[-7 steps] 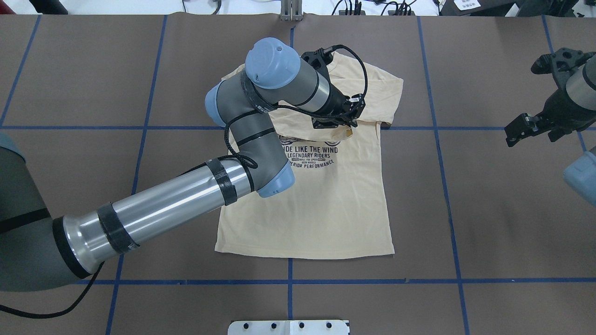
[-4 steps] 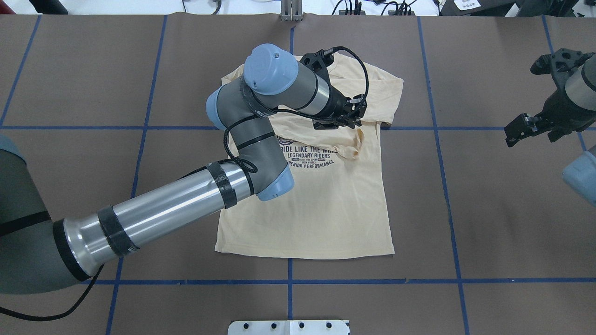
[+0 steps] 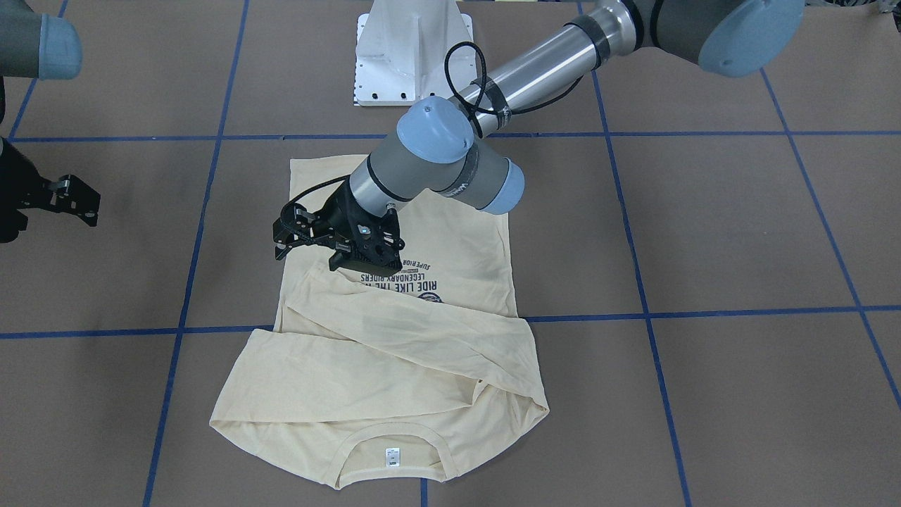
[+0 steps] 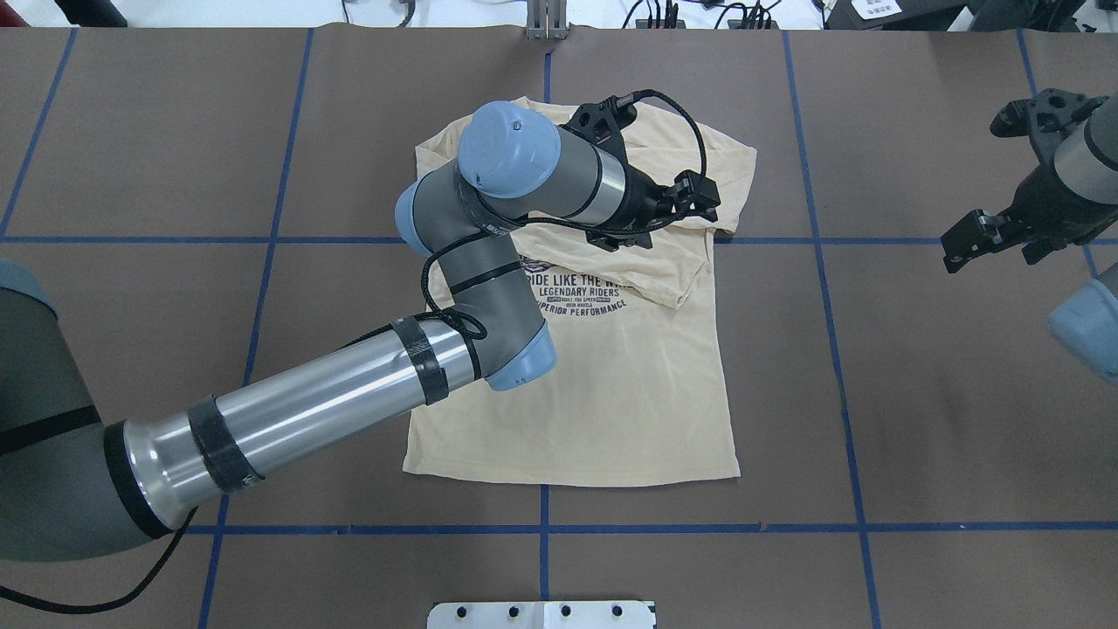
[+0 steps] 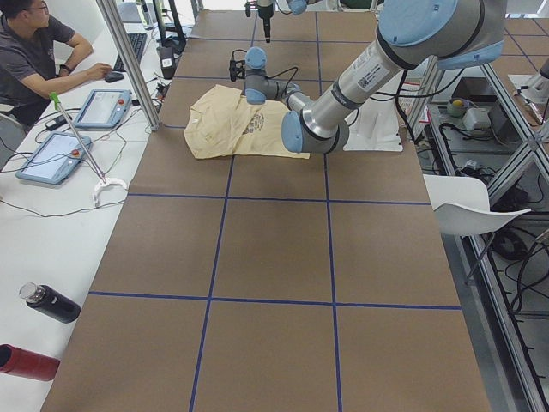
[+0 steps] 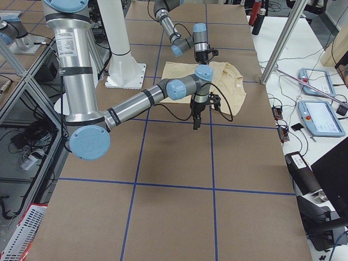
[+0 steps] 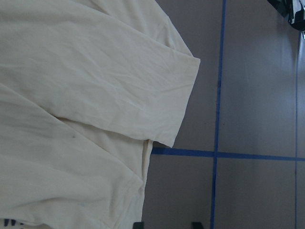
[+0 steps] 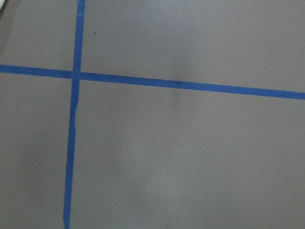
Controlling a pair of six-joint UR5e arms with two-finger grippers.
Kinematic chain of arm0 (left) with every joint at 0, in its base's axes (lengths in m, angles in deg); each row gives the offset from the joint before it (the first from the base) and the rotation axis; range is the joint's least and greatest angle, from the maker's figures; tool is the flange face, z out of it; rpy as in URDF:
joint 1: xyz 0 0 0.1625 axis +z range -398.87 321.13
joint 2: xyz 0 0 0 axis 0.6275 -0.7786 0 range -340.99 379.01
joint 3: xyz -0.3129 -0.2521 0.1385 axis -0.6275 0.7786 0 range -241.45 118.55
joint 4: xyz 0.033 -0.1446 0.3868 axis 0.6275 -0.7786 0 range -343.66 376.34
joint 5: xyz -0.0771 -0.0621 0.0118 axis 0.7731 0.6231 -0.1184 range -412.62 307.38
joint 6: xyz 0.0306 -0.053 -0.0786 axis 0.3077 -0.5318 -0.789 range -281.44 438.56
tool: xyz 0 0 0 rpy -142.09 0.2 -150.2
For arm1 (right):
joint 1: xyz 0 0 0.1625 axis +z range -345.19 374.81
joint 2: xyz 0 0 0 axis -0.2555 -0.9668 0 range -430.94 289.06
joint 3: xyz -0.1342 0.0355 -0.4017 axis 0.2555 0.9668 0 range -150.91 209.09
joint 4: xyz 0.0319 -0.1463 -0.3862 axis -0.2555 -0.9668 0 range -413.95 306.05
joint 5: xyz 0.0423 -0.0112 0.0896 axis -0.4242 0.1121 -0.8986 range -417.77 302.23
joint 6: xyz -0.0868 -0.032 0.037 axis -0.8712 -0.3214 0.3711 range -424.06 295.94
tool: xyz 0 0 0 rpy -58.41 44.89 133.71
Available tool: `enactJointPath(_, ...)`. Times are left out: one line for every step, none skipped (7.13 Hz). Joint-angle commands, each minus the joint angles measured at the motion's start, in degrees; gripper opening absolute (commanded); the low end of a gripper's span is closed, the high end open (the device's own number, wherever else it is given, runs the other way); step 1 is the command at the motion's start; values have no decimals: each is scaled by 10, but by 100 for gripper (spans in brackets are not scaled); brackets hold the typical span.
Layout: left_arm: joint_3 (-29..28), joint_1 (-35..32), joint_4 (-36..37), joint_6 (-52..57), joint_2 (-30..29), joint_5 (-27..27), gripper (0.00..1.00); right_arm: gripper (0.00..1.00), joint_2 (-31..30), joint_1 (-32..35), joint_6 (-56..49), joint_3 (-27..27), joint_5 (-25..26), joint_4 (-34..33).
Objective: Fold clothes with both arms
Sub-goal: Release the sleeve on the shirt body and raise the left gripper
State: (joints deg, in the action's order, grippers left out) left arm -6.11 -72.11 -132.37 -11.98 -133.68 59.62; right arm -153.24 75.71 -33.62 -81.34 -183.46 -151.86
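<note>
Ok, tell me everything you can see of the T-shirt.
The T-shirt is pale cream-yellow knit, print side up, flat on the brown table, collar and white neck label away from the robot. One long sleeve lies folded diagonally across the chest, part-covering the navy print. The left gripper hangs above, jaws open, gripping nothing.

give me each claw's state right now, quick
Left black two-finger claw: open, empty, above the pale cream-yellow printed T-shirt.
Right black two-finger claw: looks open, empty, over the brown table.
</note>
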Motion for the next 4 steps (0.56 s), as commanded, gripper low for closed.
enactJointPath(37, -11, 4, 2, 31, 6, 100, 100, 34, -2, 71, -4, -21, 2)
enactJointPath(108, -15, 20, 2, 92, 25, 99, 100, 42, -12, 136, -10, -20, 38)
enactJointPath(174, -30, 68, 3, 137, 51, 99, 100, 34, -35, 204, -9, -18, 104)
enactJointPath(247, -31, 109, 3, 187, 50, 99, 100, 33, -66, 260, -11, 0, 150)
